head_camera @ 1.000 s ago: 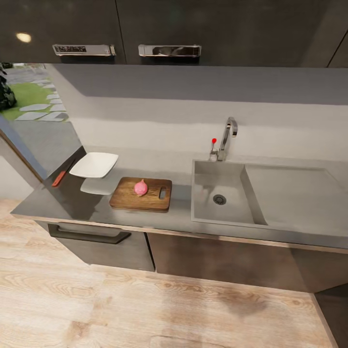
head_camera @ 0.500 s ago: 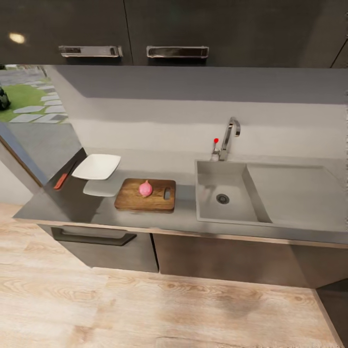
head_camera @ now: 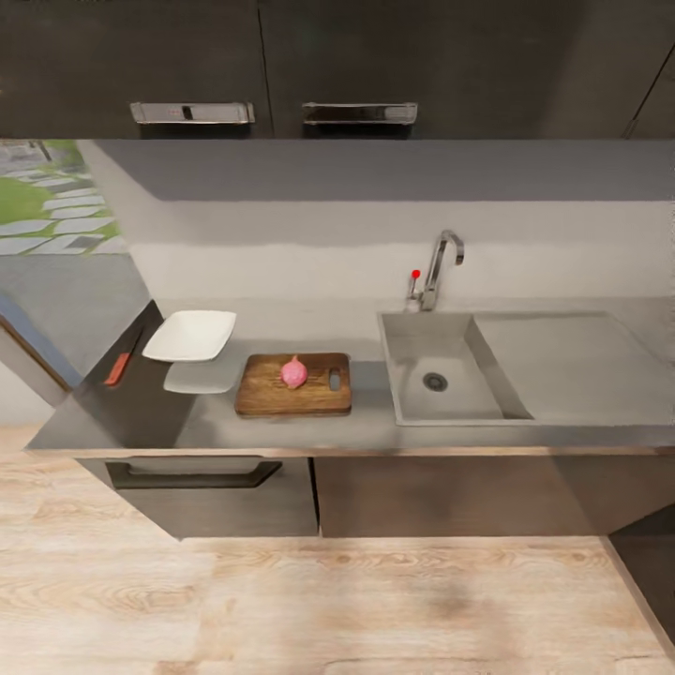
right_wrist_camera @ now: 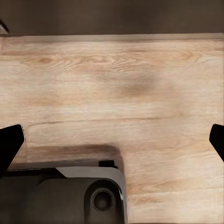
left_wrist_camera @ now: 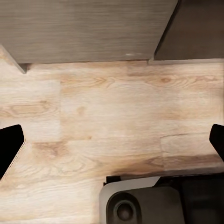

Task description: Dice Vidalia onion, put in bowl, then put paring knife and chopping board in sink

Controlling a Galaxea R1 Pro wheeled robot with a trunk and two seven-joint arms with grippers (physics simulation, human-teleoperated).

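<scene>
The pinkish Vidalia onion [head_camera: 293,372] sits whole on the dark brown chopping board [head_camera: 267,394], which lies on the glossy grey countertop [head_camera: 281,427] left of the sink [head_camera: 412,398]. The white bowl [head_camera: 190,335] stands left of the board. At the counter's far left edge lies the paring knife [head_camera: 117,367] with its red-orange handle. The sink basin holds nothing but its drain. My left gripper [left_wrist_camera: 112,142] and right gripper [right_wrist_camera: 112,142] both hang open above the wooden floor, with nothing between their fingers.
A chrome tap [head_camera: 439,267] with a red knob [head_camera: 415,274] rises behind the sink, and a draining surface [head_camera: 572,361] lies to its right. Dark wall cabinets [head_camera: 272,66] hang above. A drawer handle [head_camera: 192,472] sits under the counter. The robot base [left_wrist_camera: 140,203] shows below the left gripper.
The whole head view has shifted: the counter now appears more square-on and a little further away, so the camera moved. Onion, board, bowl and knife keep their places on the counter.
</scene>
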